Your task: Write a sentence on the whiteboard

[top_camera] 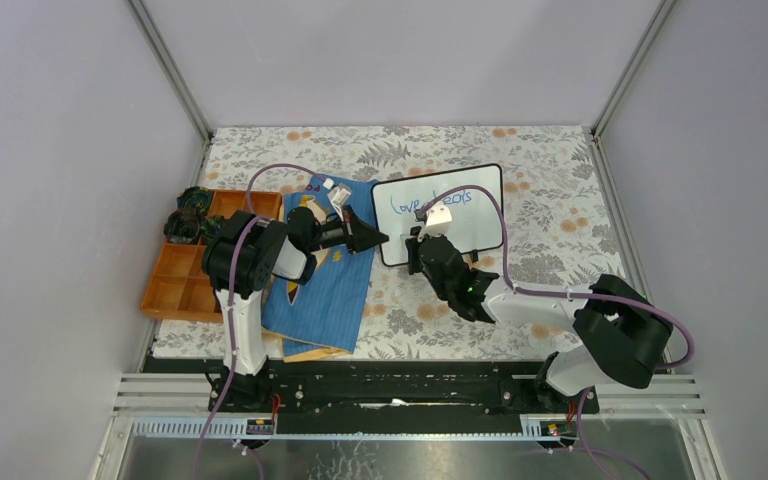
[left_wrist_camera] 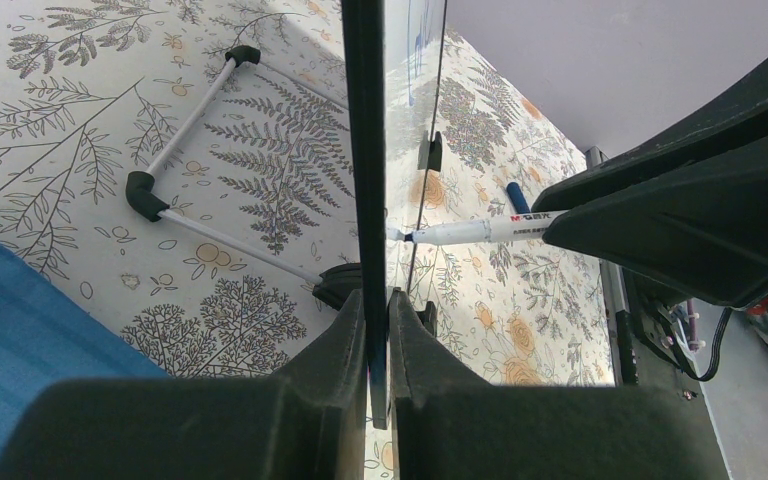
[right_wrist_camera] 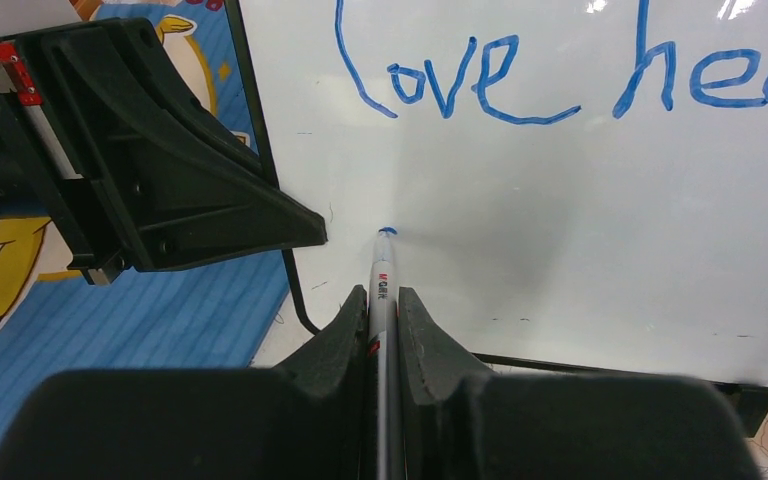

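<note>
Small white black-framed whiteboard [top_camera: 460, 228] propped on floral-patterned table [top_camera: 560, 200] — left edge pinched in left gripper [left_wrist_camera: 377, 300]. Right gripper [right_wrist_camera: 382, 295] clenched on white marker pen [right_wrist_camera: 381, 280] — tip against board, below blue handwritten sentence [right_wrist_camera: 460, 85].

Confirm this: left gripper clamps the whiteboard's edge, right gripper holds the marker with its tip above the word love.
One point is wrong: the right wrist view shows the marker with its tip below "love", on bare whiteboard. The rest holds.
</note>
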Available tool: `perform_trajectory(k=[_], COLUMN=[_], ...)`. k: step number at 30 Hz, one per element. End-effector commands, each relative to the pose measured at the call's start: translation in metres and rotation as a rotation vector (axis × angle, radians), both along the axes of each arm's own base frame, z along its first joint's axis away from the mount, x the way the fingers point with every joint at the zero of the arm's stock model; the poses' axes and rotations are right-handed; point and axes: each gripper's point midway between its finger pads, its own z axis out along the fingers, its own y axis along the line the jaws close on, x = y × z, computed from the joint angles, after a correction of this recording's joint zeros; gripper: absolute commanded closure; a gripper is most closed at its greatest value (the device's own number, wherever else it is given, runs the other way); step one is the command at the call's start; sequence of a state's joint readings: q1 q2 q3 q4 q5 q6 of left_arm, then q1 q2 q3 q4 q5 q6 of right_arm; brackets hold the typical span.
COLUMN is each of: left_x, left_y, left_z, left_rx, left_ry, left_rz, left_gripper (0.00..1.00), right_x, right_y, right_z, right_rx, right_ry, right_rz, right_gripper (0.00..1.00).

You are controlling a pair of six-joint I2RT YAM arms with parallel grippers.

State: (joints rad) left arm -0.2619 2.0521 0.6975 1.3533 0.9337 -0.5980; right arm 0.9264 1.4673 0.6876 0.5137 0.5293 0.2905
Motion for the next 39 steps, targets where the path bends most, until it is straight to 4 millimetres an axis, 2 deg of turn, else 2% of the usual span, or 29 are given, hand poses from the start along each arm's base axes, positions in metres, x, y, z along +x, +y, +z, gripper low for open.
perform_trajectory(k=[1,11,18,39], left_x=[0.0,0.0,0.0,-0.001], left_y=[0.009,0.009,0.009,0.008], left_z=[-0.05,-0.049,-0.049,-0.049], left_rx=[0.102,0.102,0.102,0.104], left_ry=[0.125,0.124,0.121,0.119], left_rz=[0.058,0.06,0.058,0.055], left_gripper=[1.0,1.0,1.0,1.0], right_x=[0.006,0.0,-0.001,0.015], right_y=[0.011,0.009,-0.001,-0.015], right_z=[0.014,-0.002,-0.008,0.014], right_rx=[0.055,0.008,-0.036,-0.026], right_ry=[-0.014,0.039,0.055,0.01], right_rz=[0.017,0.035,0.0,-0.064], right_gripper=[1.0,1.0,1.0,1.0])
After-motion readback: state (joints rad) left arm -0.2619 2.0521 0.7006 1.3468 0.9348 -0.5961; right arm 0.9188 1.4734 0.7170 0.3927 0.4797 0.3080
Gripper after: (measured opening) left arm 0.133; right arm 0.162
